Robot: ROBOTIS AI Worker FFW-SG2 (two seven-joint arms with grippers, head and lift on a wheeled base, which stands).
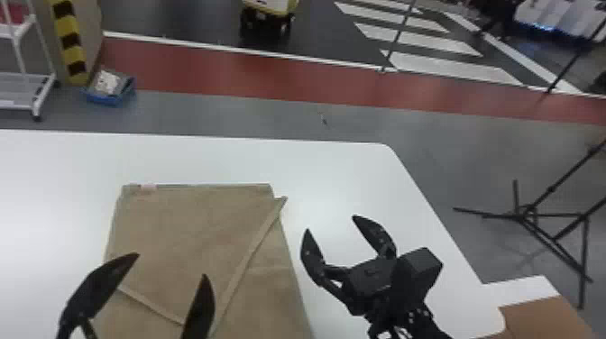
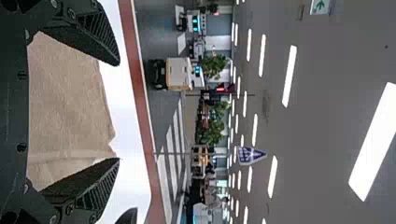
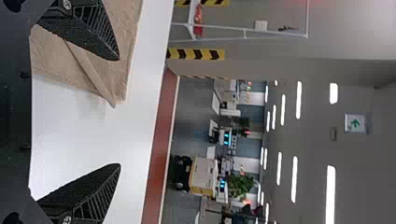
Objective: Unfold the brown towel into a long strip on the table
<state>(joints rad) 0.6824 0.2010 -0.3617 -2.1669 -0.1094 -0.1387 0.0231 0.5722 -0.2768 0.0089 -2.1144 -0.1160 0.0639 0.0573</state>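
Left gripper (image 1: pixel 171 265): all black, with two curved fingers which become narrow to a pointed tip.
Finger sides (image 2: pixel 103 35): dark, with a row of slanting ribs.
Base plate (image 2: pixel 13 107): black, with small round screws (image 2: pixel 21 147).
Right gripper (image 1: pixel 331 223): also black, with slim jointed links behind its curved fingers.
Rear block (image 1: pixel 421 270): black and box-shaped.
Right wrist (image 1: pixel 412 318): black, with small pale spots.

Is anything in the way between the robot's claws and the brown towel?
Nothing that I can see. The left claw is open, in front of the towel. The right claw is open too, off to the towel's right.
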